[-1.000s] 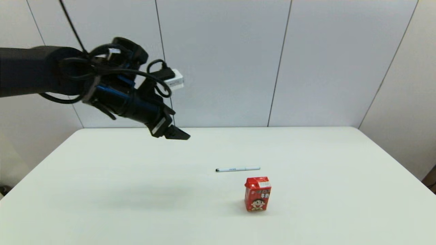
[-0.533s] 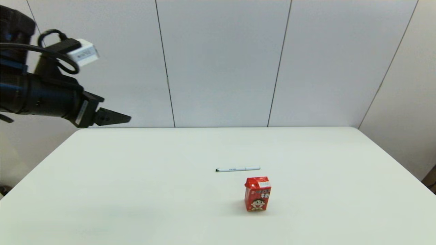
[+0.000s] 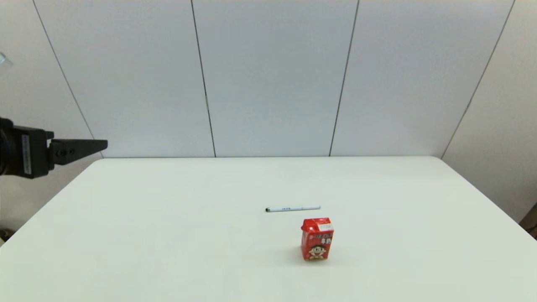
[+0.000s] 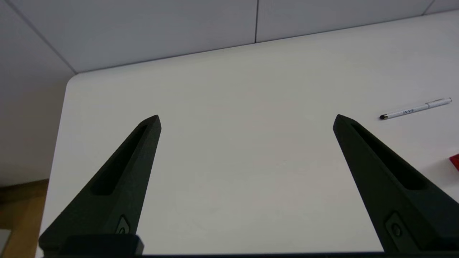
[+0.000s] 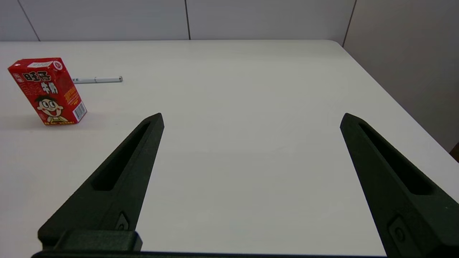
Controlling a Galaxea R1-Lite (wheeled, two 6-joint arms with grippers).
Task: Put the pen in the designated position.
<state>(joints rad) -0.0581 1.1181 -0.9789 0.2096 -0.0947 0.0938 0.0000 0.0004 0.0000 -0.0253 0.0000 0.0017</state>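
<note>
The pen point(image 3: 293, 208) is slim and white with a dark tip. It lies flat on the white table point(image 3: 168, 235), just behind a red carton, with nothing touching it. It also shows in the left wrist view as pen point(image 4: 416, 109) and in the right wrist view as pen point(image 5: 97, 80). My left gripper point(image 3: 100, 145) hovers high above the table's left side, far from the pen. Its fingers are wide open and hold nothing, as left gripper point(image 4: 247, 118) shows. My right gripper point(image 5: 252, 116) is open over the right side of the table and holds nothing. No mark shows the designated position.
A small red carton point(image 3: 317, 239) with a cartoon face stands upright just in front of the pen's right end. It is also the carton point(image 5: 48, 91) in the right wrist view. Grey wall panels point(image 3: 268, 75) close off the far side of the table.
My left arm has drawn back from above the table's middle left to the far left edge of the view. The pen and carton have not moved.
</note>
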